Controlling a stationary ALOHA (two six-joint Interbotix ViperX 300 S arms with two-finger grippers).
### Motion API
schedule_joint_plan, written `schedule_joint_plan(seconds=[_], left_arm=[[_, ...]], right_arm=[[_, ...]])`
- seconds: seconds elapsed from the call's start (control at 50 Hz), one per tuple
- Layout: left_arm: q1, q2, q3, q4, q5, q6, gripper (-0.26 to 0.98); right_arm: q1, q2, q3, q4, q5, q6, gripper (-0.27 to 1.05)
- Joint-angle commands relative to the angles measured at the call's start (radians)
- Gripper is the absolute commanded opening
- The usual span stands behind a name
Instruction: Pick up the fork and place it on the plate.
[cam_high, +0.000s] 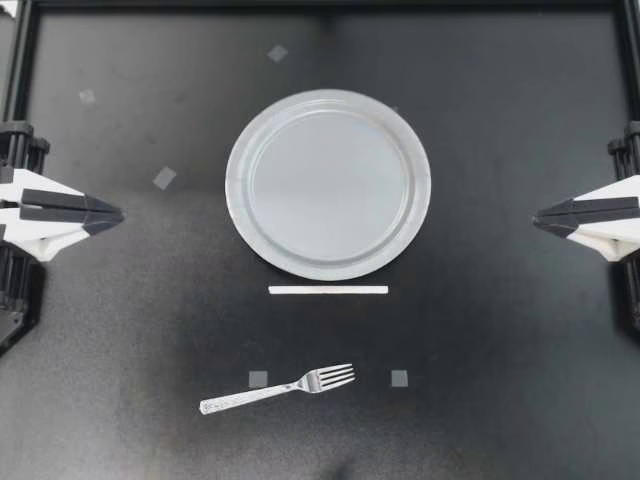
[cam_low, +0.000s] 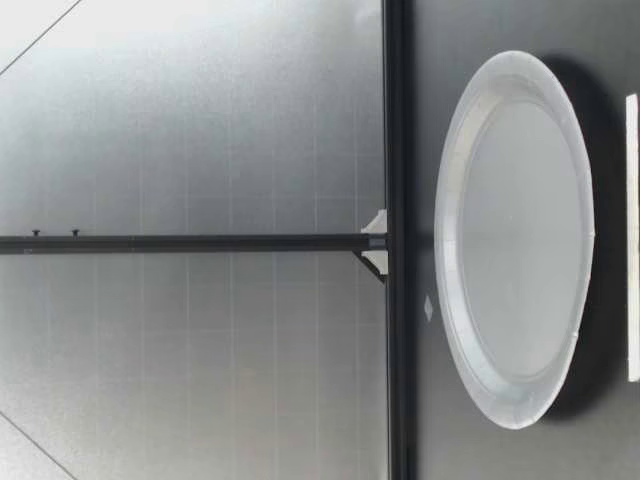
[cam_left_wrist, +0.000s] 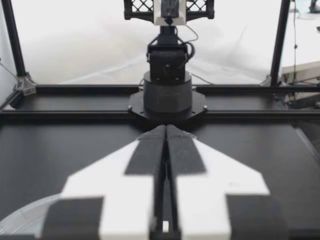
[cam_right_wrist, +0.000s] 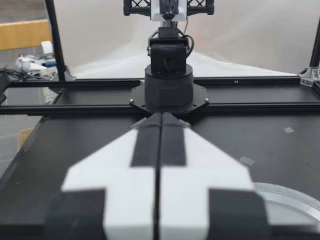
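Note:
A silver fork (cam_high: 277, 389) lies flat near the table's front edge, tines pointing right. Behind it, in the middle of the black table, sits a round grey plate (cam_high: 243, 185) with nothing on it; the low view shows the plate (cam_low: 455, 170) too. My left gripper (cam_high: 120, 213) hovers at the left side, shut and holding nothing, tips pointing toward the plate. My right gripper (cam_high: 536, 217) mirrors it at the right side, also shut and holding nothing. In the left wrist view the left gripper (cam_left_wrist: 165, 129) has its fingers pressed together; the right gripper (cam_right_wrist: 161, 116) looks the same in its own view.
A white strip (cam_high: 328, 290) lies between plate and fork. Small grey tape squares (cam_high: 399, 378) dot the table. A black frame rail (cam_high: 320, 5) runs along the back edge. Each wrist view faces the opposite arm's base (cam_left_wrist: 167, 95).

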Motion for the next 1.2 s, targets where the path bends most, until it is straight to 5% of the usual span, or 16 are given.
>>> schedule_joint_plan(seconds=[0.0,0.12,0.64,0.76,1.0,1.18], left_arm=[[0.002,-0.012,-0.005,0.0,-0.017,-0.003,0.07],[0.002,-0.037,0.014,0.0,-0.017,-0.011,-0.04],[0.002,-0.044,0.009,-0.002,-0.031,-0.078,-0.03],[0.002,-0.038,-0.058,0.0,0.029,-0.072,0.0],[0.002,-0.005,-0.259,0.002,0.359,-0.067,0.22],[0.002,-0.002,-0.31,0.0,0.463,-0.077,0.43]], right_arm=[[-0.006,0.009,-0.009,0.0,-0.008,-0.008,0.08],[-0.008,-0.006,0.02,0.0,-0.017,-0.006,-0.05],[-0.008,-0.009,0.063,0.0,-0.075,-0.003,-0.06],[-0.006,-0.009,0.063,0.0,-0.075,-0.003,-0.06],[-0.008,-0.005,0.071,0.0,-0.077,-0.003,-0.06],[-0.008,-0.005,0.071,0.0,-0.077,-0.003,-0.06]])
